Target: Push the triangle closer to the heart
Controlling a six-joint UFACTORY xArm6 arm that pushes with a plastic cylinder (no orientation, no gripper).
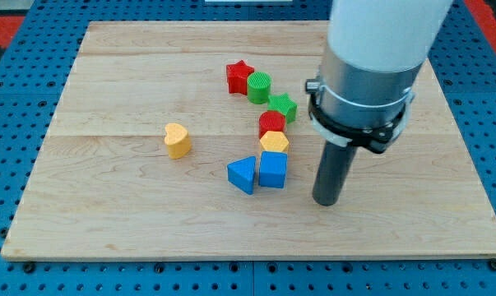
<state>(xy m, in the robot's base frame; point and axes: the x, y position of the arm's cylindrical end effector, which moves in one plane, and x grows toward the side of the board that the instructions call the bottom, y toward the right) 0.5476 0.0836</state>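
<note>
The blue triangle [242,174] lies near the board's middle, a narrow gap from the blue square block [272,169] on its right. The yellow heart [177,140] stands apart, to the triangle's upper left. My tip [326,201] is on the board to the right of the blue square, a short gap away, touching no block. The arm's white body hides part of the board's upper right.
A yellow hexagon [275,142], a red block [271,123] and a green star [282,107] run in a chain up from the blue square. A green cylinder [260,85] and a red star [239,76] sit above them. The wooden board [108,214] lies on a blue pegboard.
</note>
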